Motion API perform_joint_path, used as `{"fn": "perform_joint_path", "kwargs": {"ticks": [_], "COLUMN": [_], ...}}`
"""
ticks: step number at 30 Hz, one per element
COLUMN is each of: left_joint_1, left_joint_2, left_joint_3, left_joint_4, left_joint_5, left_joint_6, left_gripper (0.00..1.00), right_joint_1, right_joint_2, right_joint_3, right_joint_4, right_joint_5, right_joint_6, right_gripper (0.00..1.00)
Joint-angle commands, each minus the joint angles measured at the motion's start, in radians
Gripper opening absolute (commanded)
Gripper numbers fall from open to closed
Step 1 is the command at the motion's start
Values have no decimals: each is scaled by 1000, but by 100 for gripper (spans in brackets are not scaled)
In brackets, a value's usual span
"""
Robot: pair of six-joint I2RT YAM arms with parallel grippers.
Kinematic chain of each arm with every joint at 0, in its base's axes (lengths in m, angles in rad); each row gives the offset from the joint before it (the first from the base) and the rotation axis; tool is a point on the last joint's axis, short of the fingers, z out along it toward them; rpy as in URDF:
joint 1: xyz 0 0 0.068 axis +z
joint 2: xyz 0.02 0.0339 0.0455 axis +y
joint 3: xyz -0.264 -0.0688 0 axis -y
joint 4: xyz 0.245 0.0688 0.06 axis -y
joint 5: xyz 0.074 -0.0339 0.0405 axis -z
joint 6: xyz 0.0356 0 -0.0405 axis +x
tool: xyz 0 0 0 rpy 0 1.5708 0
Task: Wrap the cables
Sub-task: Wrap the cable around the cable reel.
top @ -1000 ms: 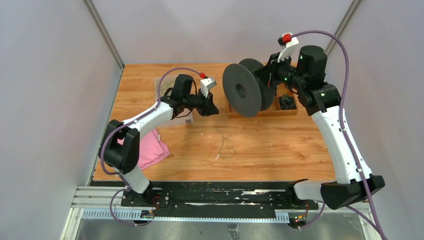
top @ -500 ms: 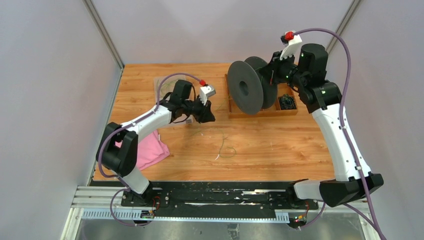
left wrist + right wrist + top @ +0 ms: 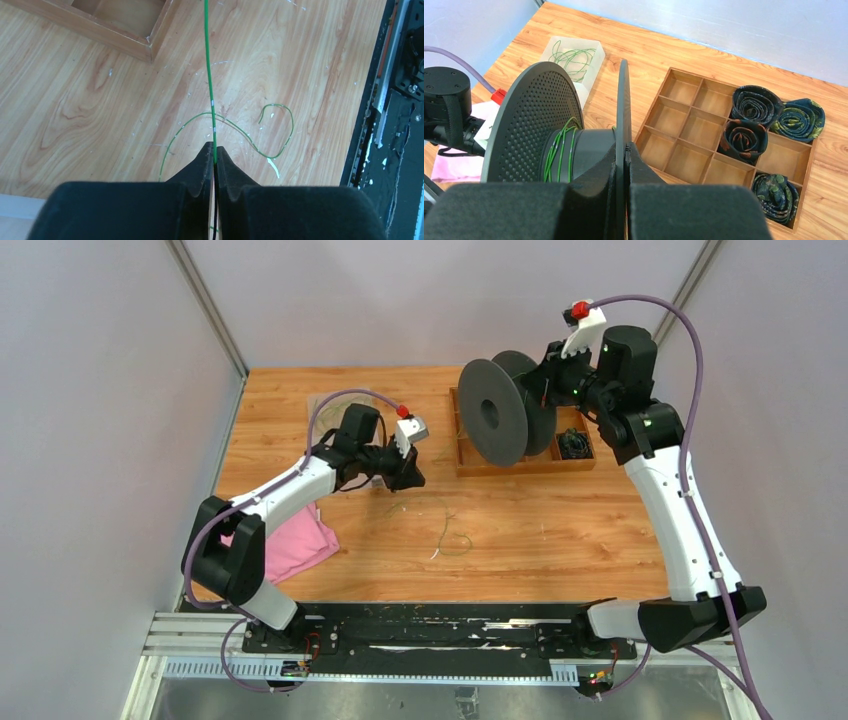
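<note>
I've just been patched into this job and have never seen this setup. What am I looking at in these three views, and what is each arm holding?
These are two robot arms bolted at the table's near edge, each ending in a two-finger gripper. The wide picture looks down from above and behind them; the other two come from wrist cameras, so each gripper's own black fingers fill the bottom. The left gripper is shut on a thin green cable, which runs straight away from it; more cable curls loose on the table. The right gripper pinches one flange of a big black spool, with a few green turns on its core. Also there: a wooden tray with rolled ties, a clear box of green wire, and a pink cloth.
</note>
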Motion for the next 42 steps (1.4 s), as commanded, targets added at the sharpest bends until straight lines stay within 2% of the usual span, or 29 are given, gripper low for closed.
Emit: {"fn": "perform_joint_path", "kwargs": {"ticks": [1, 5, 9, 18, 30, 35, 42], "left_joint_1": [-9, -30, -69, -225, -413, -458, -466], "left_joint_2": [-31, -36, -38, -38, 39, 40, 46], "left_joint_3": [-23, -46, -54, -18, 138, 211, 403], "left_joint_4": [-9, -6, 1, -5, -21, -68, -185], "left_joint_5": [36, 37, 18, -61, -95, -104, -117], "left_joint_6": [39, 56, 70, 127, 93, 87, 68], "left_gripper": [5, 1, 0, 0, 0, 1, 1], "right_joint_1": [-18, -18, -18, -18, 32, 56, 137], "right_joint_2": [-2, 4, 27, 58, 87, 110, 102], "right_joint_3": [56, 68, 91, 85, 33, 20, -83], "right_joint_4": [49, 48, 20, -13, -15, -9, 70], "right_joint_5": [25, 52, 77, 256, 480, 529, 641], "right_joint_6": [-4, 36, 87, 97, 113, 109, 32], "right_gripper": [1, 1, 1, 1, 1, 1, 1]}}
